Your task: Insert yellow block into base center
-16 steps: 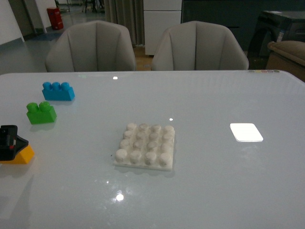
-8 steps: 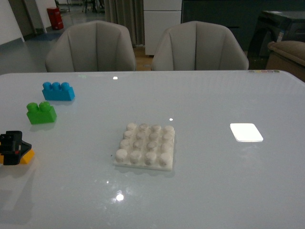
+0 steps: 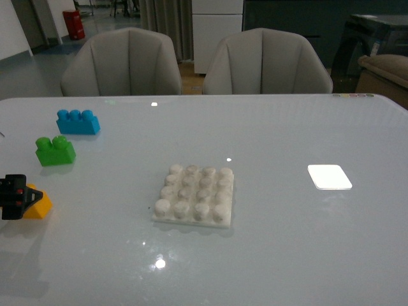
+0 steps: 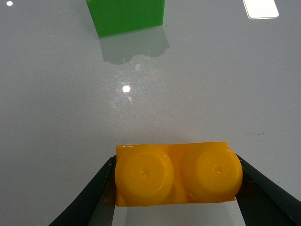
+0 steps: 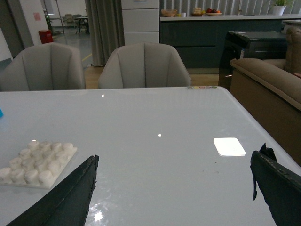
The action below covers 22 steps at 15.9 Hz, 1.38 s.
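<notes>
My left gripper [image 3: 19, 199] is at the table's left edge, shut on the yellow block [image 3: 38, 205]. In the left wrist view the yellow block [image 4: 178, 173] shows its two round studs, gripped at its two short ends between my black fingers [image 4: 94, 197]. The base [image 3: 195, 194], a white studded plate, lies at the table's middle, well to the right of the block. It also shows in the right wrist view [image 5: 36, 163]. My right gripper [image 5: 174, 188] is open and empty, out of the front view.
A green brick [image 3: 55, 151] and a blue three-stud brick [image 3: 77, 121] lie behind my left gripper. A white square [image 3: 329, 176] reflection of a ceiling light shows right of the base. Two grey chairs [image 3: 121, 62] stand behind the table.
My left gripper with the yellow block has shifted slightly right and turned; more of the block now shows beside the fingers. The base and bricks have not moved.
</notes>
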Each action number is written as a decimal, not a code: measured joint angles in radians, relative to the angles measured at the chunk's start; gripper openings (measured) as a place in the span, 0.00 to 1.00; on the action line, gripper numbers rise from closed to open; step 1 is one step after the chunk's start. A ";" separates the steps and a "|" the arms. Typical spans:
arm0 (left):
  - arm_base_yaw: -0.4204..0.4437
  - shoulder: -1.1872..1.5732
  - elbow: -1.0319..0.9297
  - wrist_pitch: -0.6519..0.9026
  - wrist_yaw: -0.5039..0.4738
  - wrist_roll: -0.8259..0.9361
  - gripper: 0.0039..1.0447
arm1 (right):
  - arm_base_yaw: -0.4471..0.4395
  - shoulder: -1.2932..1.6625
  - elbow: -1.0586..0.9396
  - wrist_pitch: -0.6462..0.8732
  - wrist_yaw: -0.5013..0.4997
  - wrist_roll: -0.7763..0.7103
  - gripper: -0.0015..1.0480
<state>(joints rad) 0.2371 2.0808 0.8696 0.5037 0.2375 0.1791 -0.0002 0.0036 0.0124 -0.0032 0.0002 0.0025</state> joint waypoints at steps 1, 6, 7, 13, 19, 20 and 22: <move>0.000 0.000 0.000 0.000 0.000 0.000 0.59 | 0.000 0.000 0.000 0.000 0.000 0.000 0.94; -0.024 -0.058 -0.013 -0.050 -0.028 -0.014 0.59 | 0.000 0.000 0.000 0.000 0.000 0.000 0.94; -0.031 -0.077 -0.021 -0.056 -0.034 -0.016 0.59 | 0.000 0.000 0.000 0.000 0.000 0.000 0.94; -0.258 -0.486 -0.239 -0.163 -0.140 -0.179 0.59 | 0.000 0.000 0.000 0.000 0.000 0.000 0.94; -0.567 -0.506 -0.231 -0.156 -0.264 -0.314 0.59 | 0.000 0.000 0.000 0.000 0.000 0.000 0.94; -0.601 -0.447 -0.185 -0.146 -0.272 -0.332 0.59 | 0.000 0.000 0.000 0.000 0.000 0.000 0.94; -0.657 -0.351 -0.089 -0.153 -0.304 -0.364 0.59 | 0.000 0.000 0.000 0.000 0.000 0.000 0.94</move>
<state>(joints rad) -0.4198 1.7302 0.7811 0.3508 -0.0662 -0.1848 -0.0002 0.0036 0.0124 -0.0032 0.0002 0.0025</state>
